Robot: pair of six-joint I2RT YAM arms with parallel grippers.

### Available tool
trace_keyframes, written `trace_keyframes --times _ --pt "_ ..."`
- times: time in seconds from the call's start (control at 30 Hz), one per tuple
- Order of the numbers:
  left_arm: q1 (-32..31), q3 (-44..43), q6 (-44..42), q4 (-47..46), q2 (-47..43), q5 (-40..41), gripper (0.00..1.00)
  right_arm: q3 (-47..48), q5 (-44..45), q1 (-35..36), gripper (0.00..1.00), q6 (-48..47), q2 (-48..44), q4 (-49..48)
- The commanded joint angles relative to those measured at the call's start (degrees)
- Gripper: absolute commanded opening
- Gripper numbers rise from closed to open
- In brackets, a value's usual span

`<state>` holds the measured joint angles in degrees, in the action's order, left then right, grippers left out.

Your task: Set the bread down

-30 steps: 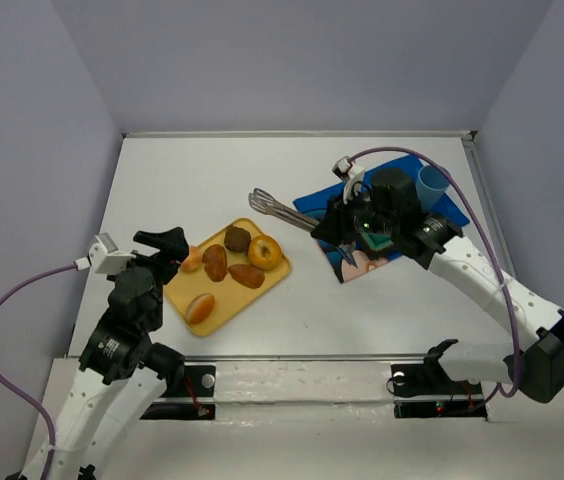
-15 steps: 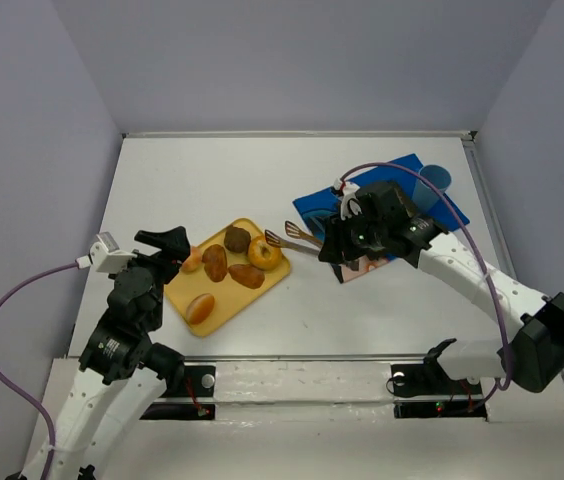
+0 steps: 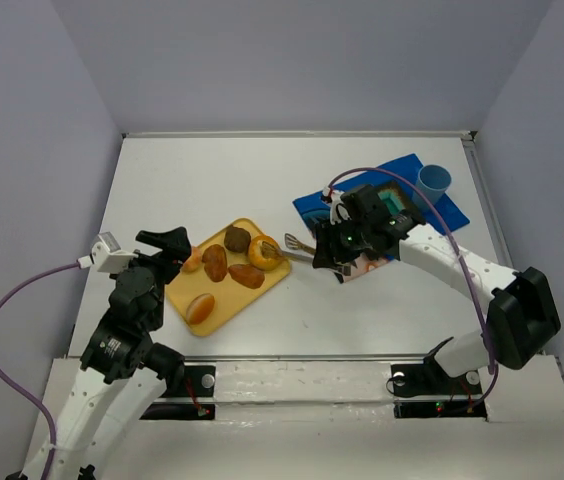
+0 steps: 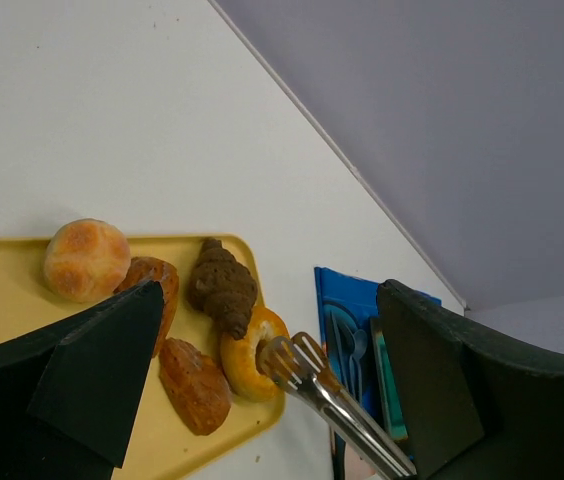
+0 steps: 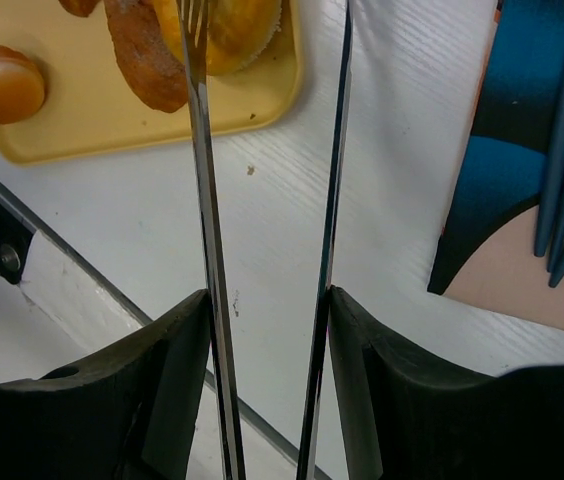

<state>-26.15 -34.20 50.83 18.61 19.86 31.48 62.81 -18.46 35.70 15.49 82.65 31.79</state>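
Toward the bench's left edge, the left gripper point(image 3: 167, 243) hangs spread wide and empty beside a smooth yellow tray point(image 3: 224, 298) of rolls. The bread point(image 3: 264, 251), a glossy golden ring, lies at the tray's right edge. Slim metal tongs point(image 3: 297, 245) reach it with parted tips, their long arms running left to right; whether they touch it is unclear. The right gripper point(image 3: 334, 252), the nearer one, clamps their arms, with the ring to its left.

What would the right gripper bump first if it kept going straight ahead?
Probably the bread, the golden ring on the yellow tray; the tongs in the right gripper point right at it, though height is unclear.
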Motion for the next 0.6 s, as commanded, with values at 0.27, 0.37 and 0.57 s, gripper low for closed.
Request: trace_keyframes --times 0.27,0.37,0.57 --pt "-0.04 0.8 -0.82 -2.79 0.53 0.86 0.99 1.97 -3.43 0.33 0.39 1.13 0.06 -4.99" --pt "-0.04 0.88 -0.91 -2.88 0.53 0.77 0.99 2.58 -1.15 0.33 0.34 1.04 -1.26 -4.99" --pt "-0.04 0.71 -0.91 -2.88 0.36 0.6 0.99 4.34 2.19 0.33 0.3 0.95 -4.42 -5.07"
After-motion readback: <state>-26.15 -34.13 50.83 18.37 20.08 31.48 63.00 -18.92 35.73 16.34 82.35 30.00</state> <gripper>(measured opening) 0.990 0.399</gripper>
